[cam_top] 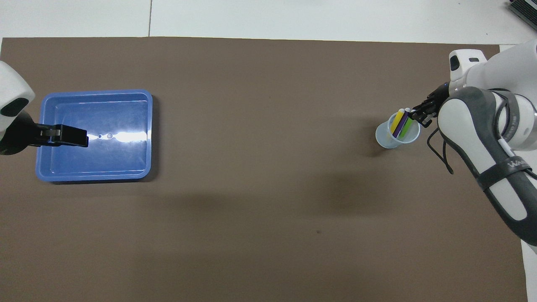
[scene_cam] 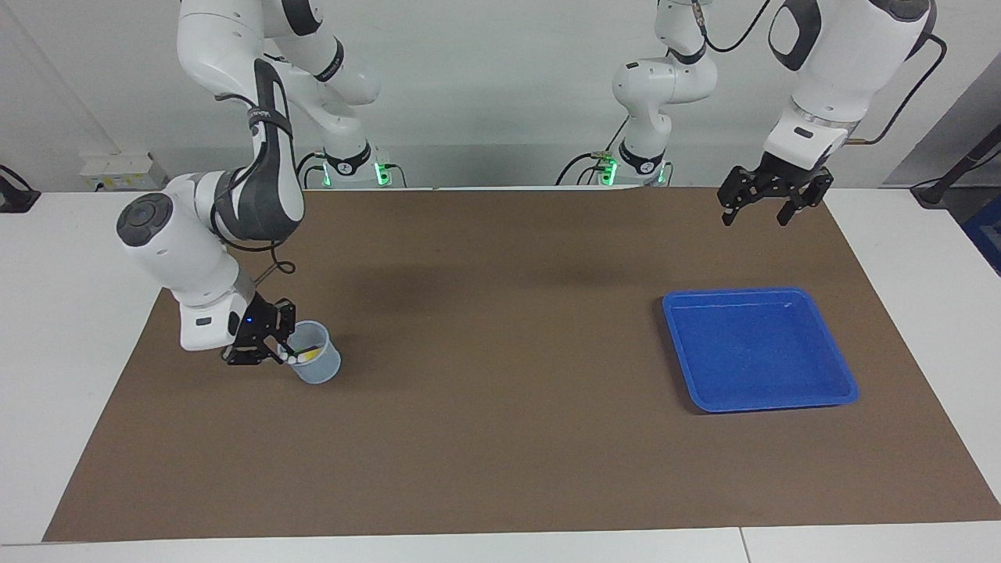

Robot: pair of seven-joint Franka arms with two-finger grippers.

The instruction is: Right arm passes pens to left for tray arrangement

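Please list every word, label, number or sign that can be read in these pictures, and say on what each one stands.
Grey band on the right arm: white lettering, starting perhaps "WA", too small to read with certainty.
pens, cup, tray: no text visible.
Nothing else is readable.

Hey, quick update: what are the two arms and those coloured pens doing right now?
Right gripper shut on green pen at cup rim. Yellow pen, purple pen in cup. Left gripper open, waiting above mat; blue tray holds no pens. Nothing in the way.

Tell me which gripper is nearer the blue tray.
Left. The left gripper hangs in the air by the tray; the right gripper is at the cup of pens.
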